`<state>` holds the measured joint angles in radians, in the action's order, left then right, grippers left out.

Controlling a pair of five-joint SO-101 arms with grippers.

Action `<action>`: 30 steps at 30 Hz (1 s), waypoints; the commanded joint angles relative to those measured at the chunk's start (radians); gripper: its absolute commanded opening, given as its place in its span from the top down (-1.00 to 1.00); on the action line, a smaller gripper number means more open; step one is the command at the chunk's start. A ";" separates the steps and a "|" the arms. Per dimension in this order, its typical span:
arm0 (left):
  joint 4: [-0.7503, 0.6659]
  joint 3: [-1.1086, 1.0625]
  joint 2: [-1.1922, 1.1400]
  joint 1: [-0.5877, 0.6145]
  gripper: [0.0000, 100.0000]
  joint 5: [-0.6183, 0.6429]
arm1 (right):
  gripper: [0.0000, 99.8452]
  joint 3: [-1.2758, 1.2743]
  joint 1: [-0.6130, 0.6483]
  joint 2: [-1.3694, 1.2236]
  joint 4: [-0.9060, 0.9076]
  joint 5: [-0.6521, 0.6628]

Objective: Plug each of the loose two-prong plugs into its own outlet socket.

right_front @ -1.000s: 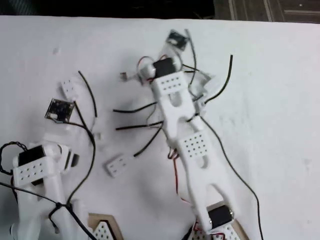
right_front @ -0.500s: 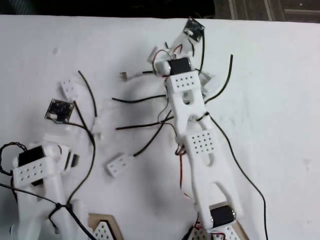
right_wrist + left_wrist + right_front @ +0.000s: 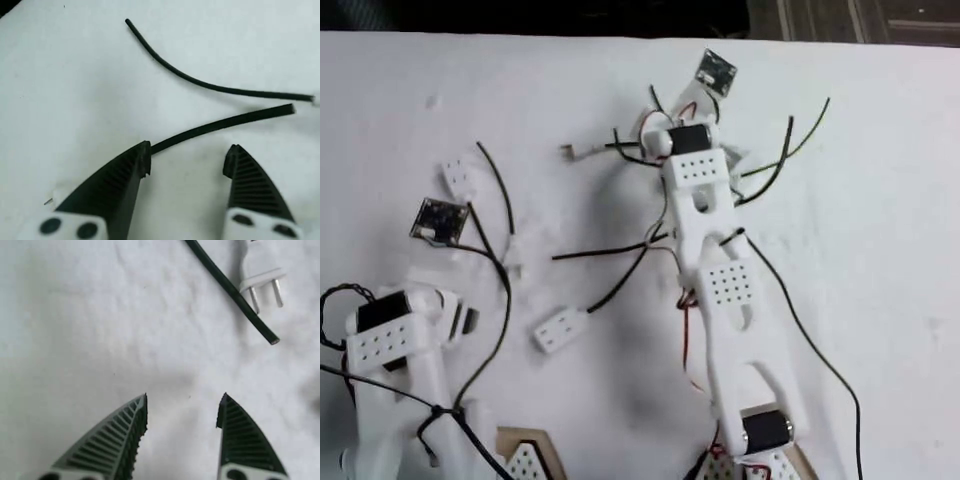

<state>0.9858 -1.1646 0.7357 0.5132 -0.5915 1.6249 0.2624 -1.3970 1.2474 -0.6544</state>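
Two white outlet sockets lie on the white table: one [image 3: 558, 328] at the centre left, the other [image 3: 458, 178] farther back on the left. A white two-prong plug [image 3: 515, 270] on a black cable rests between them, and another small plug [image 3: 570, 152] lies farther back. My left gripper [image 3: 182, 397] is open just above bare table, short of that two-prong plug [image 3: 260, 275]. My right gripper [image 3: 187, 152] is open too, over black cable ends [image 3: 240, 117], one of which runs behind a finger. The right arm [image 3: 710, 230] stretches toward the table's back.
Several loose black cables [image 3: 610, 250] cross the middle of the table around the right arm. More cable ends [image 3: 800, 140] fan out at the back right. The left arm's base [image 3: 390, 340] stands at the front left. The dark far table edge [image 3: 520, 25] is close behind.
The right arm has swung to the right along the back of the table, and the black cables near it have shifted right with it. The left arm has stayed still.
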 commanded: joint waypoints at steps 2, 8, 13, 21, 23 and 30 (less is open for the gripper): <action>-0.015 0.002 0.027 0.008 0.54 0.005 | 0.53 0.031 -0.044 0.001 -0.062 0.054; -0.015 0.002 0.027 0.008 0.54 0.006 | 0.53 0.031 -0.033 -0.041 -0.122 0.112; -0.015 0.002 0.027 0.008 0.54 0.008 | 0.53 0.031 -0.018 -0.081 -0.177 0.164; -0.015 0.002 0.027 0.008 0.54 0.008 | 0.92 0.029 -0.016 -0.120 -0.188 0.221; -0.015 0.002 0.027 0.008 0.54 0.008 | 0.96 0.029 -0.015 -0.124 -0.183 0.236; -0.015 0.000 0.027 0.008 0.54 0.008 | 0.97 0.041 -0.024 -0.096 -0.088 0.258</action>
<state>0.9858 -1.1646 0.7357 0.5132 -0.5915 1.6372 0.2302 -1.5290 1.1109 -0.4058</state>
